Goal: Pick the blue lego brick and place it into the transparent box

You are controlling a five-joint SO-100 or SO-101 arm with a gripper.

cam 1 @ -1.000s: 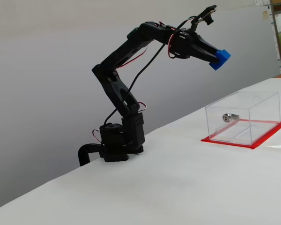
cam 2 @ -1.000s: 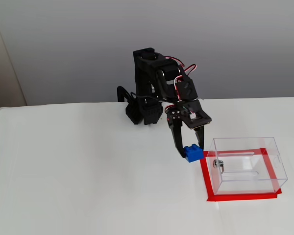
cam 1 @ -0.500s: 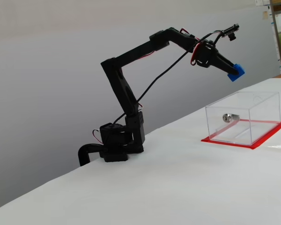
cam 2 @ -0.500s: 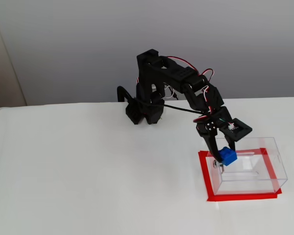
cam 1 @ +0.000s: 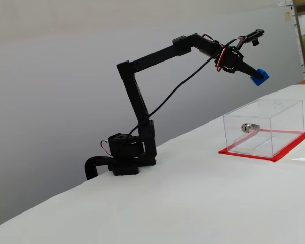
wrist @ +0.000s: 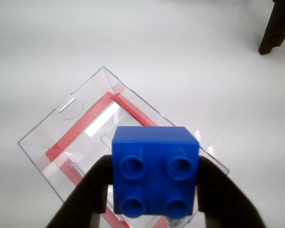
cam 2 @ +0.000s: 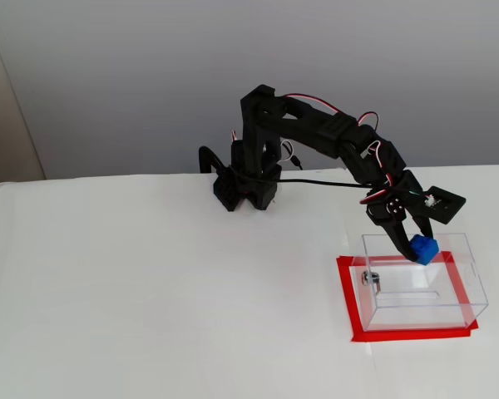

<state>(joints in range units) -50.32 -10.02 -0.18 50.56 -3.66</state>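
My gripper [wrist: 154, 190] is shut on the blue lego brick [wrist: 155, 172], a small bright blue brick with its round studs facing the wrist camera. The brick hangs in the air above the transparent box [wrist: 76, 128], a clear box with an open top on a red flat base. In a fixed view the gripper [cam 1: 259, 77] holds the brick [cam 1: 261, 77] well above the box [cam 1: 264, 127], whose silver lock [cam 1: 248, 127] shows on its side. In another fixed view the gripper [cam 2: 421, 249] and brick [cam 2: 423, 248] are over the box's [cam 2: 424, 287] far side.
The arm's black base [cam 1: 124, 160] stands at the back of the white table [cam 1: 168, 203]. A red base [cam 2: 353, 312] frames the box. A dark leg-like object [wrist: 275, 26] shows at the top right of the wrist view.
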